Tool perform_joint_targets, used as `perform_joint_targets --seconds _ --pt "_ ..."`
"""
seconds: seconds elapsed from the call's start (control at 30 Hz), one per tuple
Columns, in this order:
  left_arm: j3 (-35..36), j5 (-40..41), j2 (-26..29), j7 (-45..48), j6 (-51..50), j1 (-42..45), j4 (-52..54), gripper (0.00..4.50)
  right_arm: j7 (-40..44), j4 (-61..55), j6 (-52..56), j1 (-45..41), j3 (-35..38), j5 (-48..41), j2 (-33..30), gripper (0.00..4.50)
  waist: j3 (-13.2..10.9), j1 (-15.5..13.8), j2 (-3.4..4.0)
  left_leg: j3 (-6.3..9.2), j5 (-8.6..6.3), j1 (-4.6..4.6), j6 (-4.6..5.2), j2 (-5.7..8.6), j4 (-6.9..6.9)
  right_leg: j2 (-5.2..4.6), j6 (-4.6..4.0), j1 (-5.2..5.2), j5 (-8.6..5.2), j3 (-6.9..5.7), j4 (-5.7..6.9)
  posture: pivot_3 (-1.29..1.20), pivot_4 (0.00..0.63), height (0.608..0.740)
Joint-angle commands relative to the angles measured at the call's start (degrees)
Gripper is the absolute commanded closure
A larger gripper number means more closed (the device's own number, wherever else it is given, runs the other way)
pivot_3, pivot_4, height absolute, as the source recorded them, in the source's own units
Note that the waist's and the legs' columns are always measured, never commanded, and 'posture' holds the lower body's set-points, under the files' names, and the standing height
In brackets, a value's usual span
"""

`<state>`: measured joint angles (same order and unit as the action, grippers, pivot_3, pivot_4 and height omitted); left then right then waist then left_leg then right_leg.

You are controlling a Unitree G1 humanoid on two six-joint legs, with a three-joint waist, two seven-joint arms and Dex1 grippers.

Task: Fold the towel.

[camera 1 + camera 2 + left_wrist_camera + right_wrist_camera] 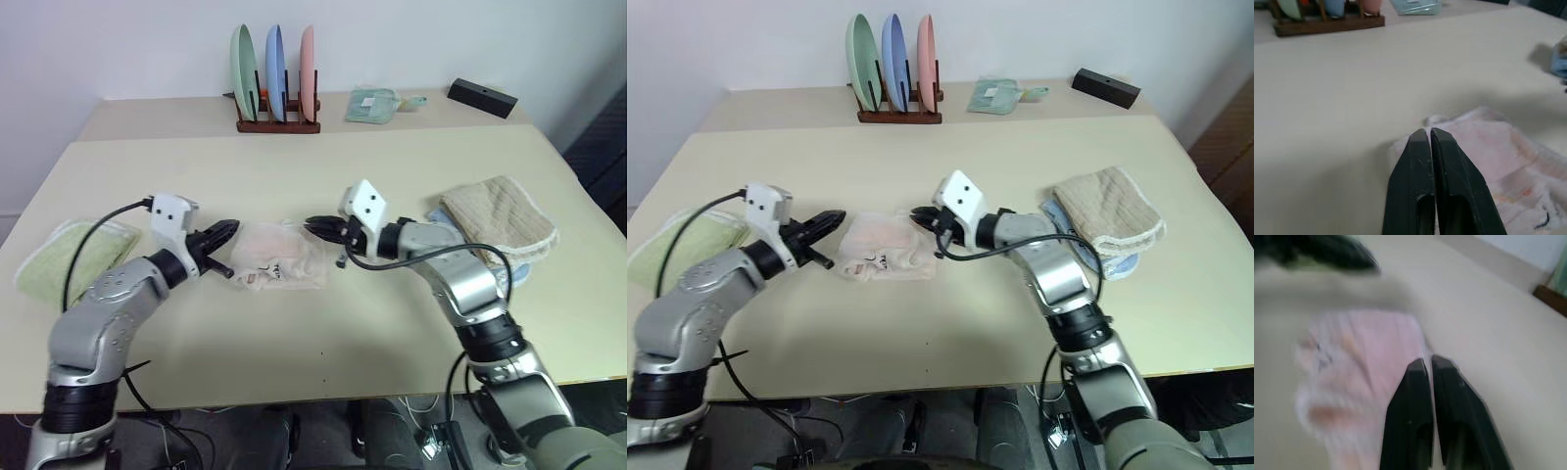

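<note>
The towel [279,257] is a pale pink, crumpled folded bundle lying in the middle of the table, with a small dark mark [277,270] on its near side. My left gripper [233,228] hovers just off its left edge, pointing right, fingers [1420,147] pressed shut with nothing between them. My right gripper [311,224] hangs at the towel's far right corner, pointing left, also shut and empty [1425,364]. In the right wrist view the towel [1366,347] lies beyond the fingers, with the left gripper [1327,249] on its far side.
A light green towel [69,257] lies at the left edge of the table. A beige waffle towel [500,220] sits on a blue cloth at the right. A rack of three plates [277,73], a teal cloth [370,105] and a black box [482,96] stand along the back.
</note>
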<state>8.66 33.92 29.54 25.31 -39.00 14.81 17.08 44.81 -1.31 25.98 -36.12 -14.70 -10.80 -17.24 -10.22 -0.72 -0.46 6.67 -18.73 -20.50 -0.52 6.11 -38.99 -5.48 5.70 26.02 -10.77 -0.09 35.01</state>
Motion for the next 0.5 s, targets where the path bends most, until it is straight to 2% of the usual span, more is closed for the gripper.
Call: perform_joint_targets --seconds 0.03,0.27,0.37,0.47,0.5 --pt "-4.5 -3.8 -1.1 1.3 2.2 0.9 -3.5 4.5 -0.2 4.5 -1.0 0.6 -3.3 1.7 2.5 4.45 0.0 0.1 0.0 0.0 0.0 -0.01 0.0 0.01 0.0 0.0 0.0 0.01 0.0 0.0 0.01 0.0 0.15 0.726" --pt "-10.0 -12.0 -1.8 1.8 6.6 -2.0 -9.1 4.5 -5.6 17.8 -5.7 2.9 -7.5 9.2 4.4 4.45 0.1 0.5 0.05 -0.05 0.01 -0.03 -0.02 0.02 0.03 0.0 0.0 0.18 0.0 0.04 0.13 0.0 0.15 0.726" --pt "-10.0 -13.5 -1.7 2.0 8.2 -4.1 -9.1 4.5 -5.9 16.5 -6.8 4.3 -6.0 8.9 4.1 4.45 0.2 0.6 0.1 -0.04 0.02 0.21 -0.04 -0.01 0.03 0.02 0.0 -0.1 0.0 0.04 0.14 0.0 0.15 0.726" --pt "-6.7 -11.2 -3.0 1.6 9.1 -5.8 -6.7 4.5 -4.9 11.9 -6.9 5.4 -3.4 6.2 3.7 4.45 0.2 0.6 0.1 -0.02 0.01 0.26 -0.02 -0.01 0.03 0.02 0.0 -0.17 0.0 0.04 0.14 0.0 0.15 0.726" --pt "-4.4 -8.8 -4.0 1.1 8.6 -6.2 -5.3 4.5 -4.5 9.7 -6.3 5.7 -2.0 4.6 3.6 4.21 0.2 0.5 0.1 -0.02 0.01 0.24 -0.02 0.0 0.02 0.02 0.0 -0.17 0.0 0.04 0.13 0.0 0.15 0.726"
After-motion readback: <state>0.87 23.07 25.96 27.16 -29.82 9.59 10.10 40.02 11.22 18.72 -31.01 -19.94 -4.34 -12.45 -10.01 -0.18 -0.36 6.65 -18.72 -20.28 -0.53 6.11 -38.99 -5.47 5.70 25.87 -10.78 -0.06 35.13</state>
